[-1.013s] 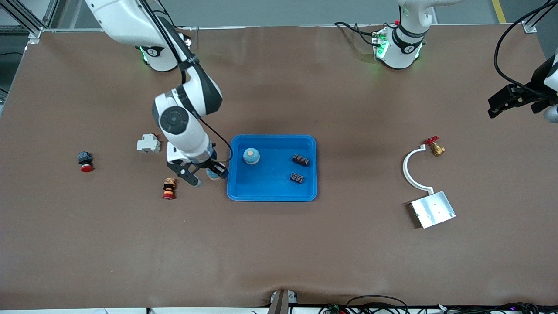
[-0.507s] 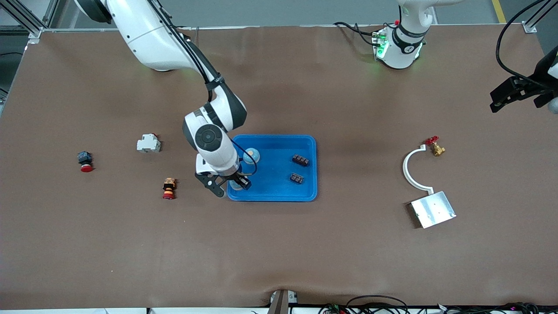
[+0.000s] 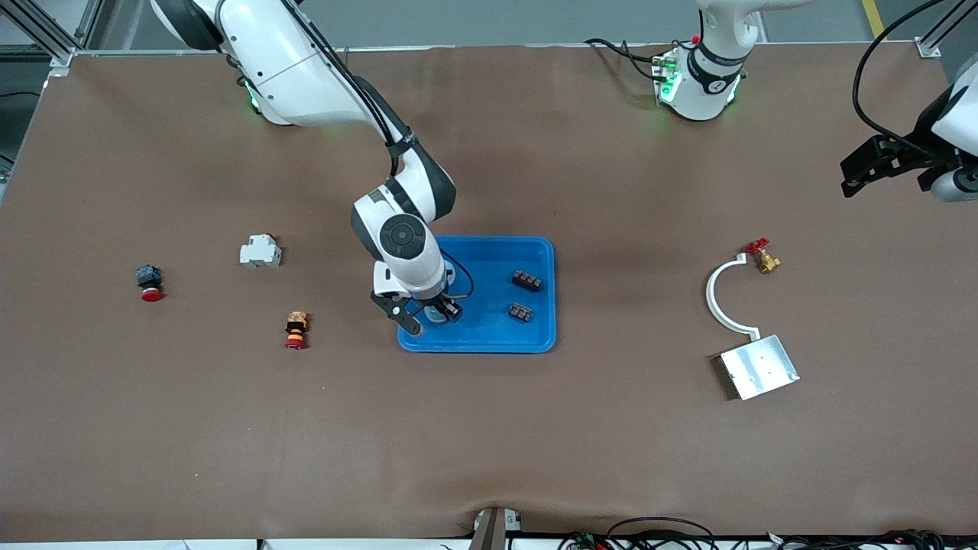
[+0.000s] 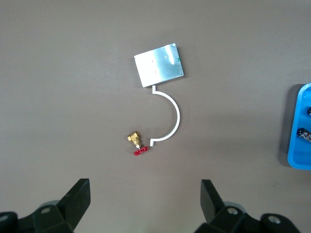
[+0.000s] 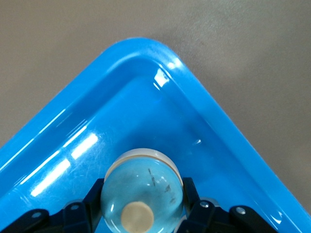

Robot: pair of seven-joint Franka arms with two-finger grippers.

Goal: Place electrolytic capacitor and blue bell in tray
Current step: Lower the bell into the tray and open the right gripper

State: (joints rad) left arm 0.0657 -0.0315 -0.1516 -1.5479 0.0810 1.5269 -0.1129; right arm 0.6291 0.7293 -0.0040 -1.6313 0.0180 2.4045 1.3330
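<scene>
The blue bell (image 3: 436, 314) (image 5: 141, 191) is a pale blue dome with a tan button on a white base. My right gripper (image 3: 433, 315) (image 5: 142, 195) is shut on it, one finger on each side. It hangs just over the floor of the bright-blue tray (image 3: 489, 341) (image 5: 160, 53), at the corner nearest the front camera toward the right arm's end. The electrolytic capacitor is hidden or out of view. My left gripper (image 3: 859, 172) (image 4: 146, 194) waits open and empty, high over the bare table at the left arm's end.
Two small black blocks (image 3: 527, 280) (image 3: 520, 312) lie in the tray. A white breaker (image 3: 260, 250), an orange-red button (image 3: 296, 330) and a black-red button (image 3: 150, 283) lie toward the right arm's end. A silver plate (image 3: 759, 367), white arc (image 3: 722, 294) and brass valve (image 3: 762, 258) lie toward the left arm's end.
My right gripper has carried the bell from beside the tray to over its near corner. The right arm now covers a second blue domed piece that lay in the tray. The left gripper shifted slightly.
</scene>
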